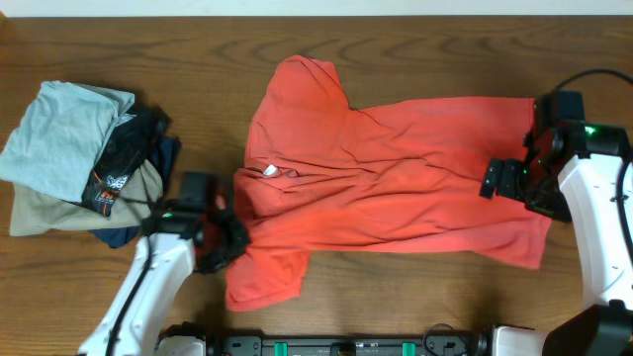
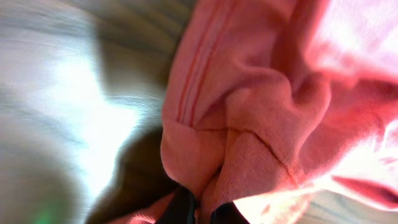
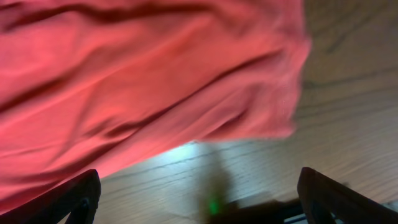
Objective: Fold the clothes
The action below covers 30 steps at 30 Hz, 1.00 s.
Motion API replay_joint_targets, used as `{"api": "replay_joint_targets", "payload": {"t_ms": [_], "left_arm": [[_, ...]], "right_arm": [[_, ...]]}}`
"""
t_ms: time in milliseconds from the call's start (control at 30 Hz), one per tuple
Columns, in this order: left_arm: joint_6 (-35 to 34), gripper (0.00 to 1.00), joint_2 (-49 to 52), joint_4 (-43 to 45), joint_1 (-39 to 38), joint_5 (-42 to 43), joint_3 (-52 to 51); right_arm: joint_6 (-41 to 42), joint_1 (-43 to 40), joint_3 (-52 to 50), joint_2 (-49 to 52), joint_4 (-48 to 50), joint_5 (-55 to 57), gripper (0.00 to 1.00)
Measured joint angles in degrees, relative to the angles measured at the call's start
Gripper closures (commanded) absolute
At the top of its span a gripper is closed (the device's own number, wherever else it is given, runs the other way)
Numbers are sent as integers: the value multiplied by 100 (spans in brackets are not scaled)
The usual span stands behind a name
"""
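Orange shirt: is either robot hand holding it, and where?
The left gripper pinches a bunched fold of the shirt beside a seam, at its collar end. The right gripper is open, holding nothing.

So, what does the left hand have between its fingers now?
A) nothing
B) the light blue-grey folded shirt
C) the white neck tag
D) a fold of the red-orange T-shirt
D: in the left wrist view the left hand pinches a bunched fold of the red-orange T-shirt between its dark fingertips.
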Motion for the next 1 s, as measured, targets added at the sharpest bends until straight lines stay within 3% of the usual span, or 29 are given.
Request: {"api": "replay_joint_targets", "payload": {"t_ms": [333, 567, 733, 1000], "left_arm": [[184, 94, -256, -350, 278, -13, -24], [203, 94, -254, -354, 278, -13, -66], [203, 94, -254, -352, 278, -13, -66], [203, 94, -254, -352, 278, -13, -66]], "right_arm": [[210, -463, -1252, 0, 739, -15, 1], [975, -841, -1958, 0, 1768, 50, 18], [1311, -1049, -2337, 0, 2704, 79, 21], [1419, -1049, -2693, 0, 3318, 114, 26]]}}
